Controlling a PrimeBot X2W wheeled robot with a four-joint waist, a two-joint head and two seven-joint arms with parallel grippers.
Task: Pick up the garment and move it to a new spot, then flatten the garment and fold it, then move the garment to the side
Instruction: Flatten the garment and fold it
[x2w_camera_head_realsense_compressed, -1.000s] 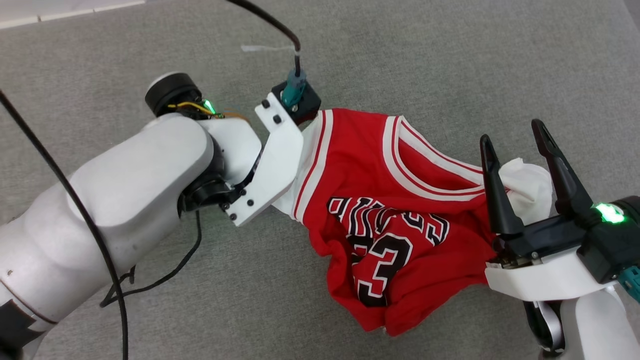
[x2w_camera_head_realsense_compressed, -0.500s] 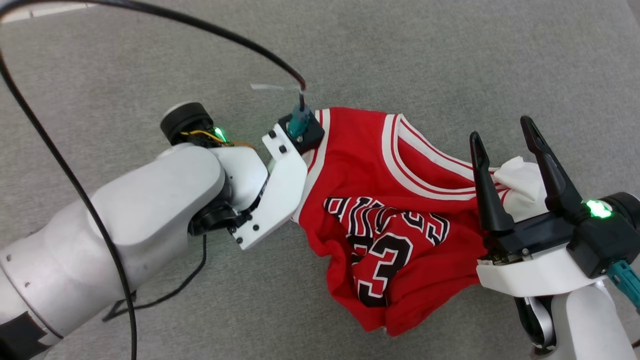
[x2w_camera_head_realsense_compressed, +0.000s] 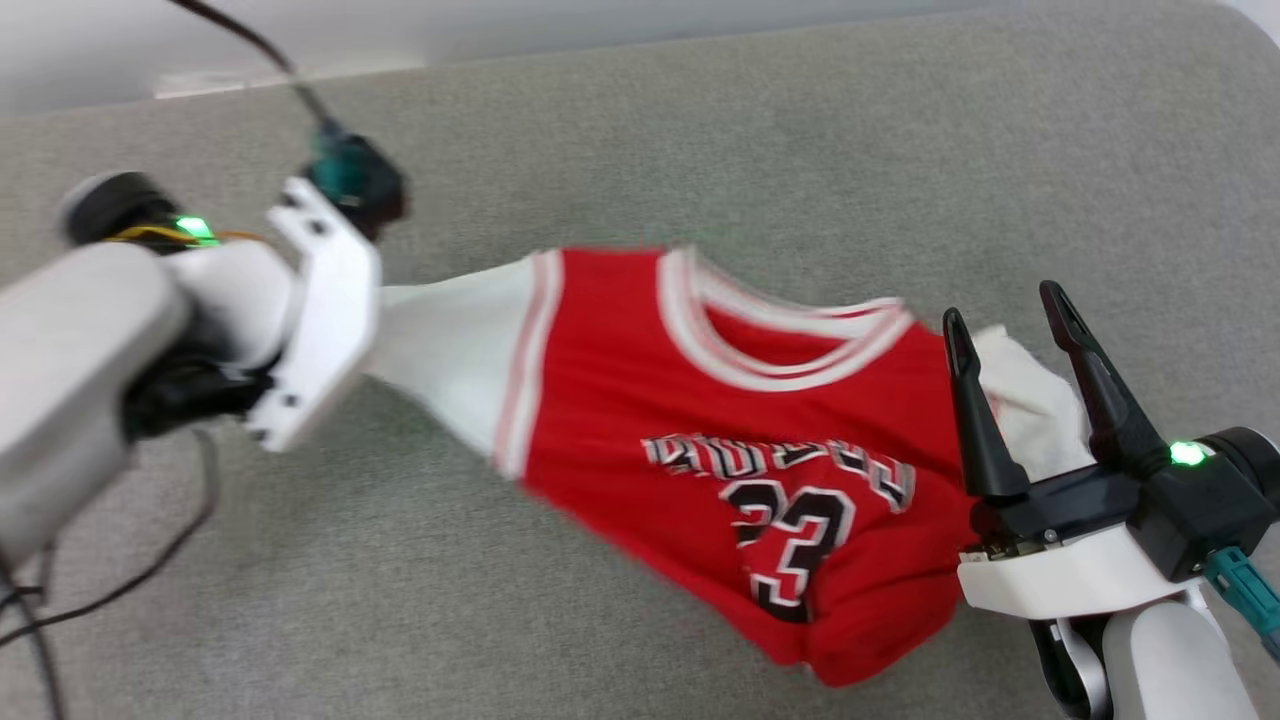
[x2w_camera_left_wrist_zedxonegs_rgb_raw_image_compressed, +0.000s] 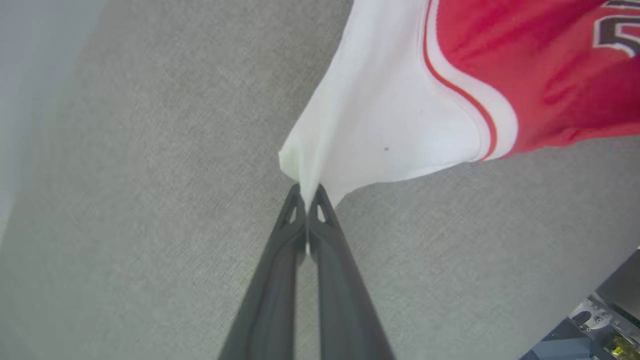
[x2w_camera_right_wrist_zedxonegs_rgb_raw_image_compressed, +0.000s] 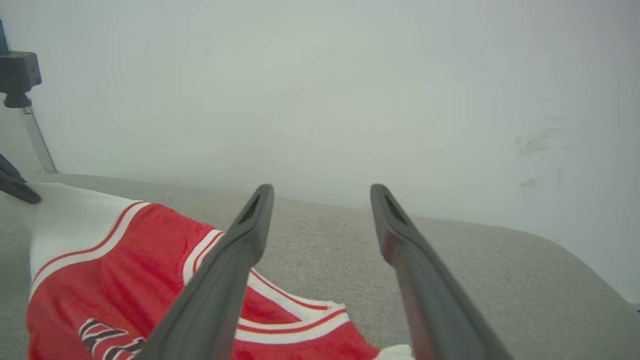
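On the left, my left gripper (x2w_camera_left_wrist_zedxonegs_rgb_raw_image_compressed: 306, 192) has its two fingers pressed together, pinching the edge of one white sleeve of the garment (x2w_camera_head_realsense_compressed: 700, 420). From there the garment stretches to the right across the grey padded surface (x2w_camera_head_realsense_compressed: 800, 130), with its lettering facing up. At the other white sleeve is my right gripper (x2w_camera_head_realsense_compressed: 1000, 302), jaws spread wide and holding nothing.

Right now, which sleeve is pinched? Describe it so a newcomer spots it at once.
On the grey padded surface lies the red garment. The pinched one is its white sleeve at the robot's left end, pulled to a point in the shut left gripper. The other white sleeve lies bunched, unheld, by the open right gripper.
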